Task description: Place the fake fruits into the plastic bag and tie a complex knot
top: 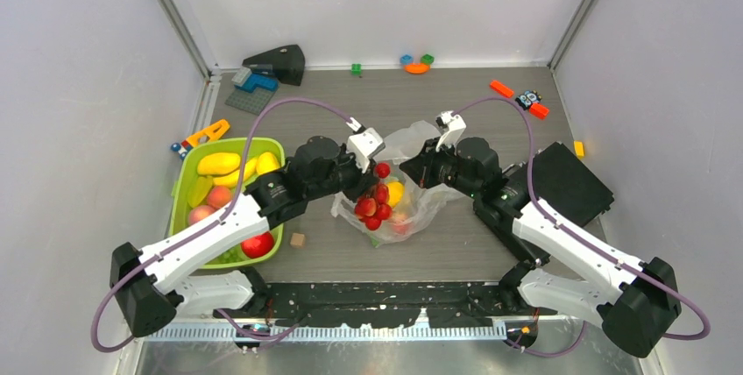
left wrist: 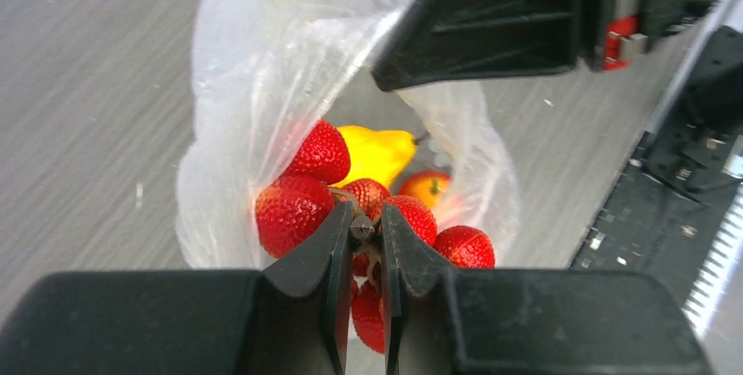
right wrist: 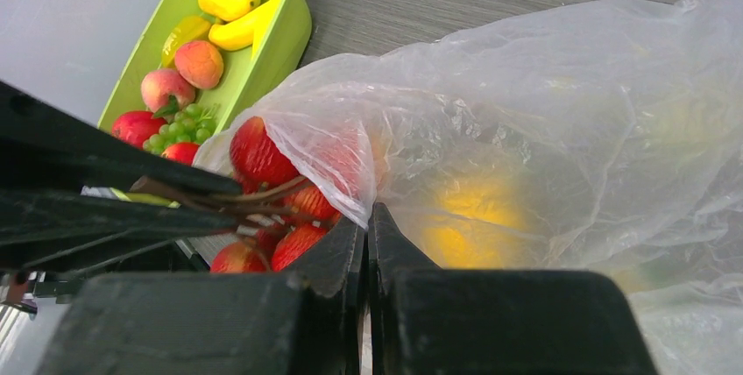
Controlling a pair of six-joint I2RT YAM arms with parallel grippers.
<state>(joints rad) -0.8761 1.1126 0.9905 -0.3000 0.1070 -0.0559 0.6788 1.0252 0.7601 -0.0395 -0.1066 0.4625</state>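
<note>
A thin, crinkly transparent plastic bag (top: 412, 140) slumps open mid-table. Glossy red plastic strawberries (top: 372, 208) crowd its left-facing mouth, with a yellow fruit (top: 395, 193) inside. More yellow, peach and red fruits (top: 218, 163) lie heaped well to its left.

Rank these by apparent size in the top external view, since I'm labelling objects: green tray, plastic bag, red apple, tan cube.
1. green tray and plastic bag: they look about alike and the arms hide part of the bag, so I leave them unranked.
2. red apple
3. tan cube
</note>
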